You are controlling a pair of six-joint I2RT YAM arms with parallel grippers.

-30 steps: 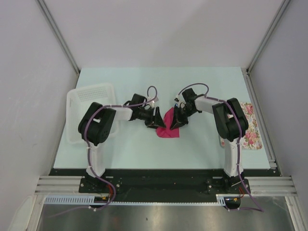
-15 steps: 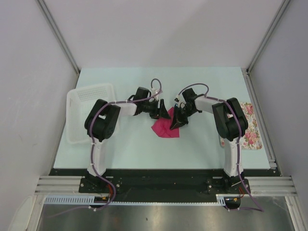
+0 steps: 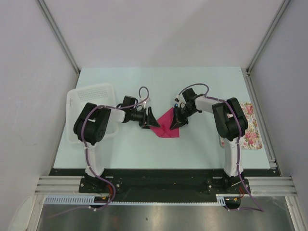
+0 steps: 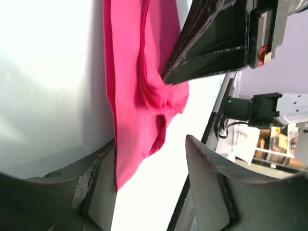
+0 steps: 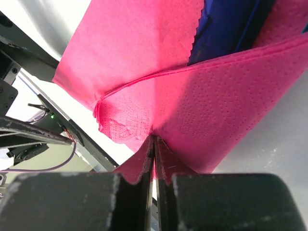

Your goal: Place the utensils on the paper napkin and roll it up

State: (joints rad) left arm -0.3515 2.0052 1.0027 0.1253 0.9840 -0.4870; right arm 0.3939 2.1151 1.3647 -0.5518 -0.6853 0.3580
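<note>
At the bottom centre of my right wrist view, my right gripper [image 5: 154,147] is pinching a fold of the paper napkin [image 5: 202,110]. Its two flat, dark fingers [image 5: 130,192] are pressing together with only a hairline seam between them. The sheet is thin magenta-pink paper, dimpled with fine embossed dots and scalloped along one edge, and it is creasing into a soft tent above the pinch. In the upper right of that frame the utensils [image 5: 226,29], smooth and dark blue, are showing through the gap between the paper layers.

Across the bottom of my left wrist view, my left gripper [image 4: 149,187] is standing spread, its scuffed grey pads wide apart. The napkin's pointed corner is hanging down just beside the pad at lower left, but I cannot tell whether it is touching. In the upper right, the other gripper's black wedge-shaped finger is biting into the crumpled middle of the sheet.

In the top view, the napkin is lying mid-frame on the pale mint table [image 3: 202,86], between my two grippers. A white perforated basket [image 3: 89,92] is sitting at the left edge, and a rectangular floral tray [image 3: 254,137] at the right.
</note>
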